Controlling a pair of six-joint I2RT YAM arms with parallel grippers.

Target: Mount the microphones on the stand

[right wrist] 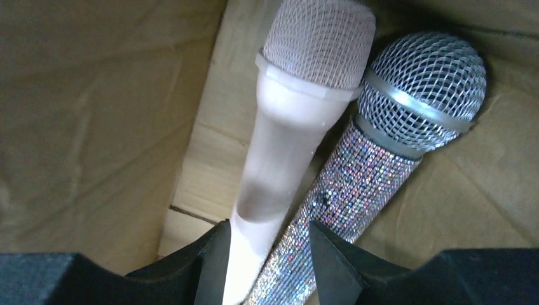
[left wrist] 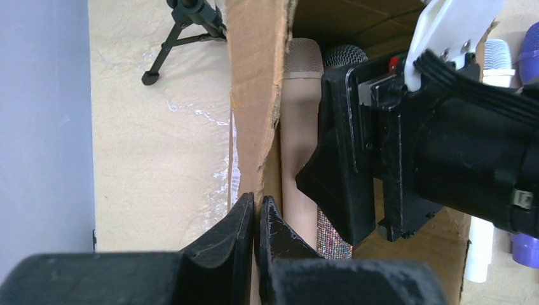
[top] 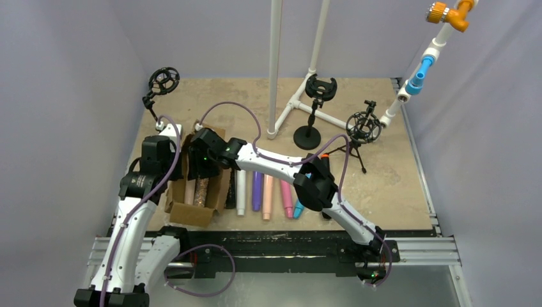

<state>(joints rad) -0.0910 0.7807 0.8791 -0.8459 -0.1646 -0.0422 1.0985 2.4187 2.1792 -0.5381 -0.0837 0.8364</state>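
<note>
A peach microphone (right wrist: 289, 121) and a silver glitter microphone (right wrist: 375, 165) lie side by side in a cardboard box (top: 189, 214). My right gripper (right wrist: 270, 238) is down in the box, jaws open, straddling both handles. My left gripper (left wrist: 256, 206) is shut on the box's left wall (left wrist: 254, 95). In the left wrist view the peach microphone (left wrist: 300, 127) and the glitter one (left wrist: 332, 238) lie under the right gripper's body (left wrist: 432, 146). Several more microphones lie in a row on the table: black (top: 231, 187), white (top: 241, 195), purple (top: 257, 192), peach (top: 268, 197), pink (top: 286, 199), blue (top: 298, 206).
Three small stands with ring mounts stand on the table: back left (top: 164, 81), centre (top: 319, 89), and a tripod to the right (top: 364, 126). A white pipe frame (top: 275, 70) rises at the back. The right arm (top: 281, 167) crosses over the row of microphones.
</note>
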